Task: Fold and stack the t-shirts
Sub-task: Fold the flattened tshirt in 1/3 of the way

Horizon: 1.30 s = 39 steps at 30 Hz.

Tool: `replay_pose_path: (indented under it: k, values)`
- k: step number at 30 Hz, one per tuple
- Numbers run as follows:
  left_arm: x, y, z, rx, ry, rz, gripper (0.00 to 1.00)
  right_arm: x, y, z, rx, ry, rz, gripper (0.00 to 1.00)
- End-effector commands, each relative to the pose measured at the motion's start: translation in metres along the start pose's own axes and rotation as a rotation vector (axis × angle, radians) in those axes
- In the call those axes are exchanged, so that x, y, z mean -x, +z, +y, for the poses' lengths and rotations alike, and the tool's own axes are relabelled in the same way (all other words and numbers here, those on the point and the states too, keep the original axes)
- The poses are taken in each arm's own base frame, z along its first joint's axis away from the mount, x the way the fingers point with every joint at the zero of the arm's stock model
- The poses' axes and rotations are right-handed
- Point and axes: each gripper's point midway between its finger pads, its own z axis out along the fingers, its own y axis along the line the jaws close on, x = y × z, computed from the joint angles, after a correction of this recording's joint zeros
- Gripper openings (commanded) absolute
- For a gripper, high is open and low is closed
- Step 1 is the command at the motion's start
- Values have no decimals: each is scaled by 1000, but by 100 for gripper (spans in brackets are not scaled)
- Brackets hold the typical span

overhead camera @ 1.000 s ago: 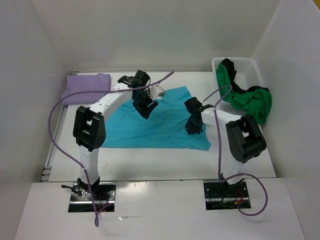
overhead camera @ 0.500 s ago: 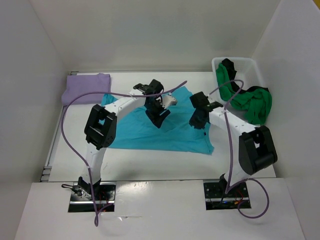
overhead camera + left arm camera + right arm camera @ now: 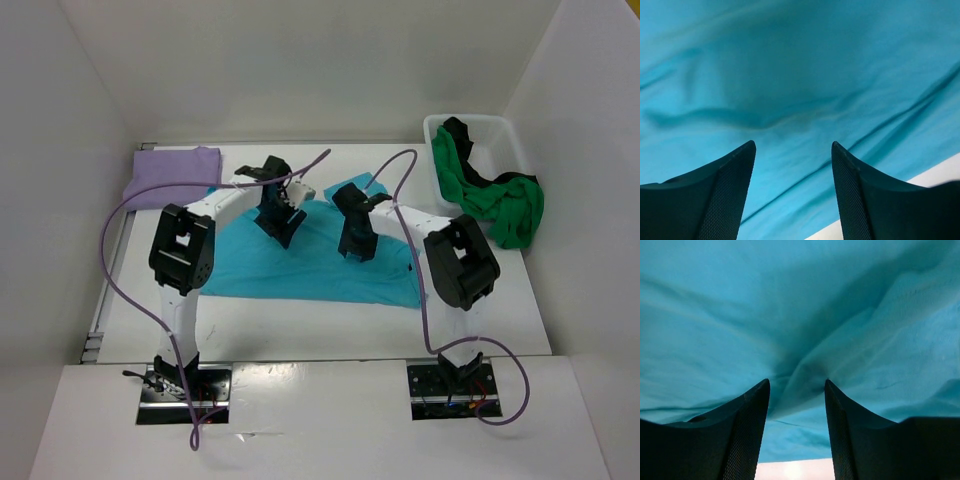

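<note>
Mid-frame, spread wide and wrinkled: turquoise t-shirt [image 3: 300, 272]. Upper left, folded flat: lavender t-shirt [image 3: 175, 172]. Upper right, crumpled together: green t-shirt [image 3: 503, 207], black t-shirt [image 3: 457, 133].

Bare table [image 3: 300, 325] before turquoise shirt [image 3: 310, 272]

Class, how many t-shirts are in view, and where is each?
4. Lavender shirt folded at the far left; turquoise shirt spread in the centre; green shirt hanging over the white bin; black shirt in the bin, partly hidden. More may lie underneath.
</note>
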Motion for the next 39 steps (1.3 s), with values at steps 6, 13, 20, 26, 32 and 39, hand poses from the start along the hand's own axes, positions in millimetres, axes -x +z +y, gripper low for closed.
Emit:
replay_pose_path:
  k: [6,13,20,26,32,39]
  values:
    - [18,-36,9,65,-17,-106,71,-16,-16,-4,3,39,9,17]
    - [18,-42,8,68,-15,-116,71,-32,-42,-16,41,88,-10,0]
    - [22,-49,5,65,-10,-137,72,-96,-31,-42,19,142,117,30]
    - [20,-50,-6,4,13,-142,73,-110,-39,-57,12,216,132,31]
    - [31,-52,-46,-89,128,-149,73,-100,-82,-61,85,262,74,41]
    - [47,-35,-108,-270,258,-140,73,-55,-116,-77,121,324,-87,42]
